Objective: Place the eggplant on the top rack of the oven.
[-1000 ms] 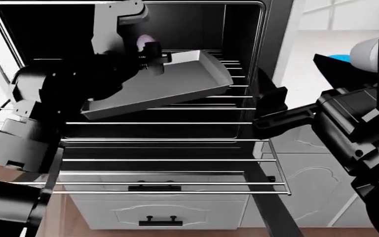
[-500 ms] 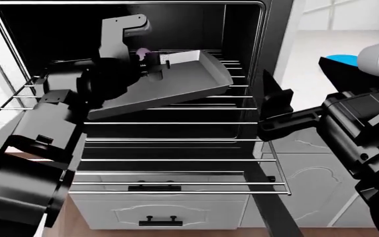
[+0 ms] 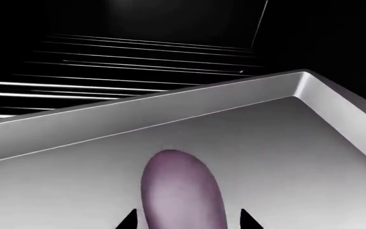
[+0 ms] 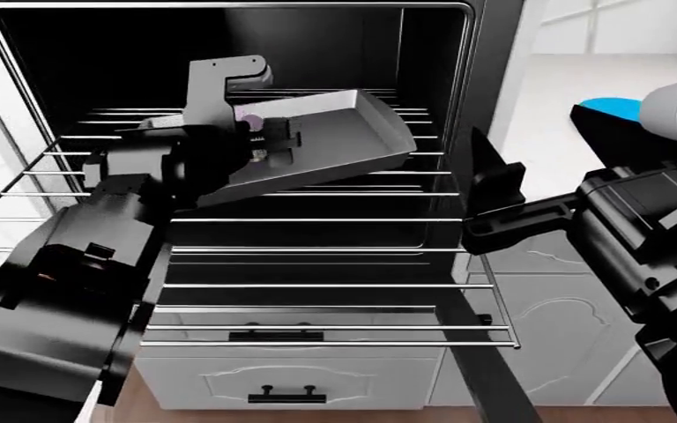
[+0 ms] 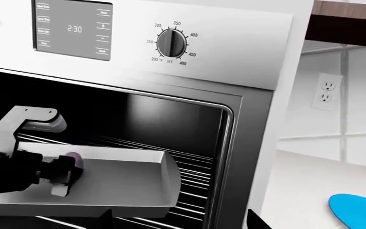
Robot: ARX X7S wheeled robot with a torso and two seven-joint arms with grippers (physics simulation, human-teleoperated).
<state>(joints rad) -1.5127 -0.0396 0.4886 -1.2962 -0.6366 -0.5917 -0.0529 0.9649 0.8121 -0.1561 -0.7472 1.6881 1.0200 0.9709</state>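
Observation:
The oven (image 4: pixel 476 88) stands open with a wire shelf. A grey metal tray (image 4: pixel 351 141) lies tilted across the shelf. The top rack's rods (image 4: pixel 415 113) show beside and behind the tray. My left gripper (image 4: pixel 256 132) reaches into the cavity over the tray, shut on the eggplant (image 4: pixel 244 115). In the left wrist view the purple eggplant (image 3: pixel 181 191) sits between the two fingertips (image 3: pixel 129 220), just above the tray floor (image 3: pixel 285 152), with rack rods (image 3: pixel 138 67) beyond. My right gripper (image 4: pixel 482 198) is open and empty outside the oven's right edge.
The rack under the tray is pulled out toward me. White drawers (image 4: pixel 279 379) sit below the oven. A blue plate (image 4: pixel 606 107) lies on the counter at right, also in the right wrist view (image 5: pixel 358 210). The control panel (image 5: pixel 170 45) is above the cavity.
My left gripper has carried the eggplant down and deeper into the oven, close over the tilted tray. The left arm has swung rightward. The right arm has barely moved.

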